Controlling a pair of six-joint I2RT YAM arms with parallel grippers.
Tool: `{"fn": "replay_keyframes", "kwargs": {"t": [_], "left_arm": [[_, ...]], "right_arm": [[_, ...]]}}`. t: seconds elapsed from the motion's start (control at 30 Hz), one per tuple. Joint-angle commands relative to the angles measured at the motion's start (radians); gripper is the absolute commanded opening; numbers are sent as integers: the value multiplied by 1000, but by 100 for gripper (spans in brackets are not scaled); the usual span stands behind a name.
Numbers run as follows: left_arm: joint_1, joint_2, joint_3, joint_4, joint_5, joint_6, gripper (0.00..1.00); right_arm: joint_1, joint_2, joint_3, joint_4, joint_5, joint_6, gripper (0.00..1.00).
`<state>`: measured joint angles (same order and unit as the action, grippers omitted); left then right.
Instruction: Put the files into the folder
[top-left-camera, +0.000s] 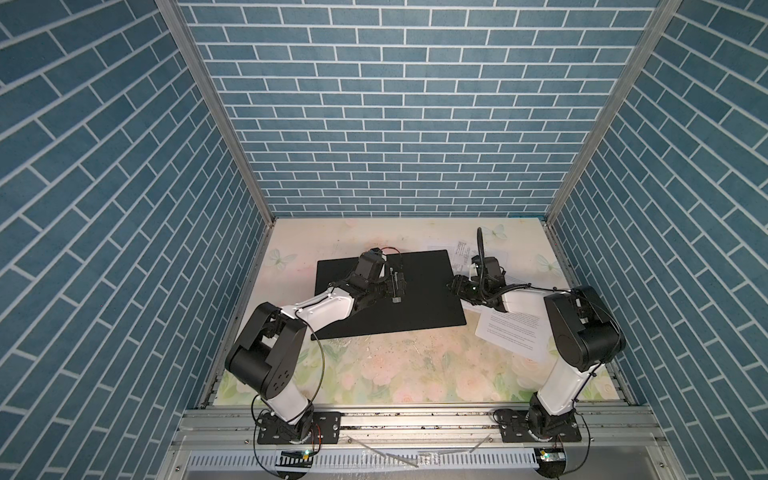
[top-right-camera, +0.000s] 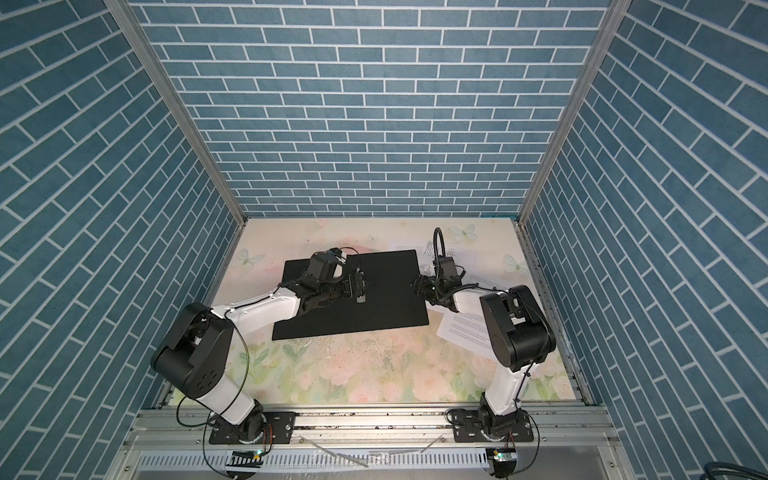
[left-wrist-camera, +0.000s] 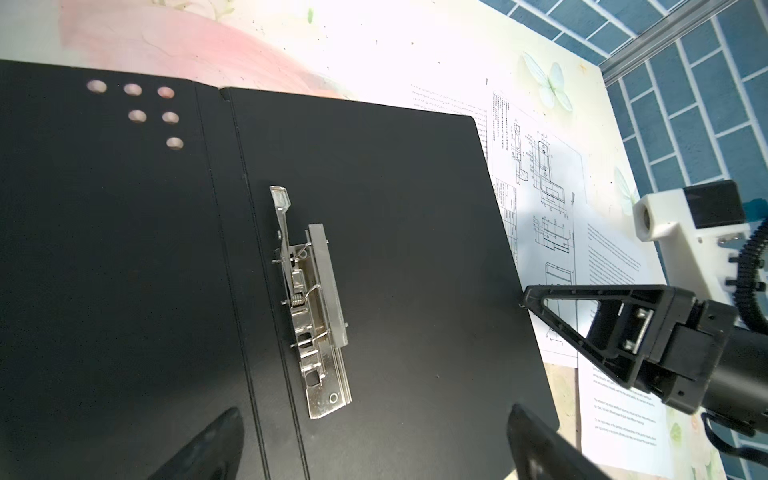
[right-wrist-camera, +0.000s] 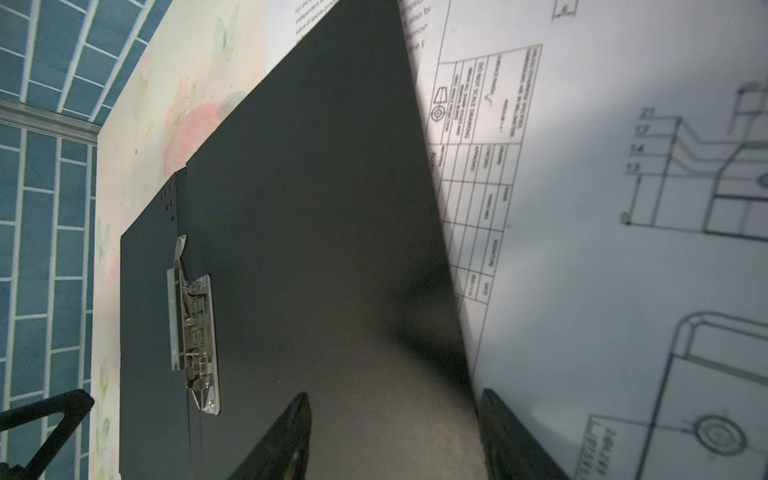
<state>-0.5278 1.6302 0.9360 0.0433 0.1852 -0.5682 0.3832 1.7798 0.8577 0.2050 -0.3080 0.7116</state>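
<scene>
The folder (top-left-camera: 419, 303) is laid open, black side up, in the middle of the flowered tabletop (top-left-camera: 395, 370). The files (top-left-camera: 513, 332) are spread just to its right, partly tucked under that edge, long sides roughly along it. The right fingers (right-wrist-camera: 291, 436) are nearer and are held apart across that edge, nothing gripped. The left fingers (left-wrist-camera: 208, 449) are spread wide above the metal clip (left-wrist-camera: 316, 316). Blue brick walls (top-left-camera: 395, 124) are set on three sides.
</scene>
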Motion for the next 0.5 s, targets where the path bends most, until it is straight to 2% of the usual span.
{"fn": "replay_keyframes", "kwargs": {"t": [0.0,0.47], "left_arm": [[3,-26,-24,13,-18,16,100],[11,-83,-84,28,-46,17,100]], "right_arm": [[10,28,-3,-13,-57,41,63],[64,39,19,54,-111,101,60]]}}
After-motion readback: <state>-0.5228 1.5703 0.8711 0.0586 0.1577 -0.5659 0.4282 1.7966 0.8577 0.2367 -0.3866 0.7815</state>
